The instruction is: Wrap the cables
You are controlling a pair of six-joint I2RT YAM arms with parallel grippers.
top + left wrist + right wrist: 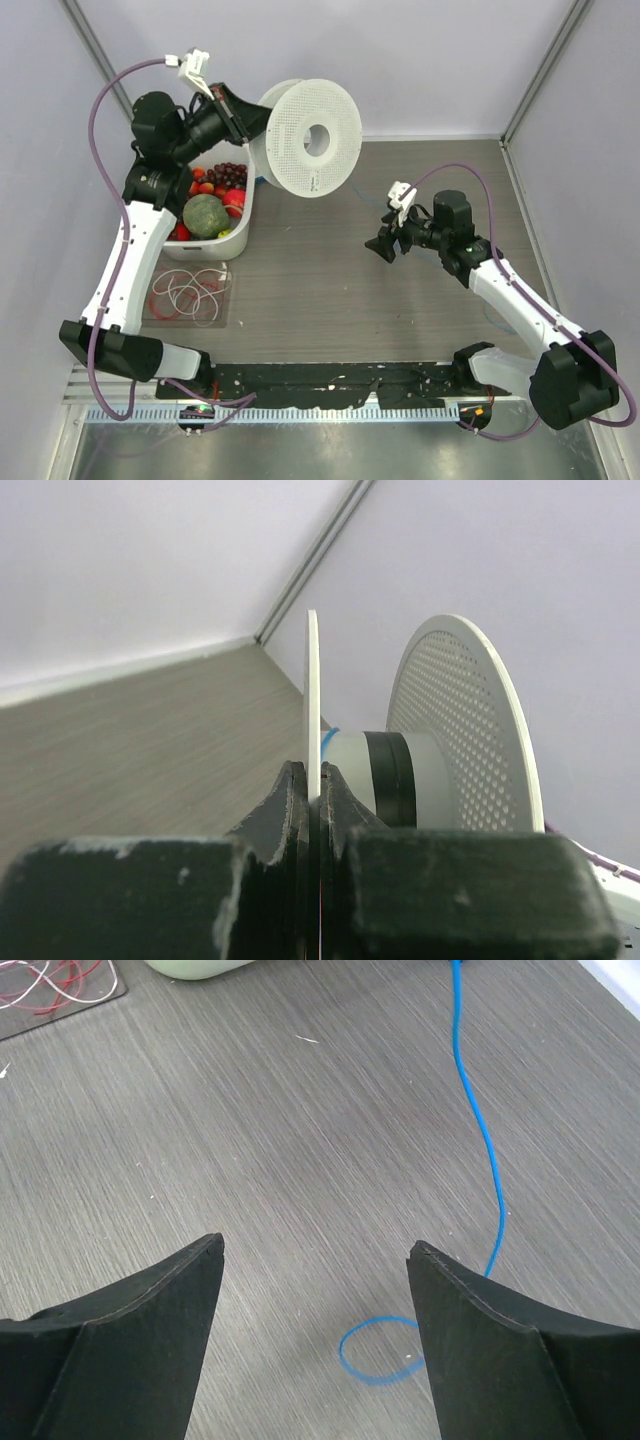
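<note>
Clamping: left tool (pixel 312 785) pinched shut on the thin rim of a white spool (pixel 470 730), held up off the desk (pixel 150 730).
Right tool (pixel 315 1250): spread wide, gripping nothing.
Blue cable (pixel 487 1150): trailing across the desk, ending in a small loop beneath the right tool.
Red and white cables (pixel 190 292): looped on a mat (pixel 160 312) beside the fruit bin (pixel 247 215).

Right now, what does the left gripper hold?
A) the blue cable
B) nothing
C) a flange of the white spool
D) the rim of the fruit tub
C: in the left wrist view the left gripper is shut on the white spool's thin flange.
</note>
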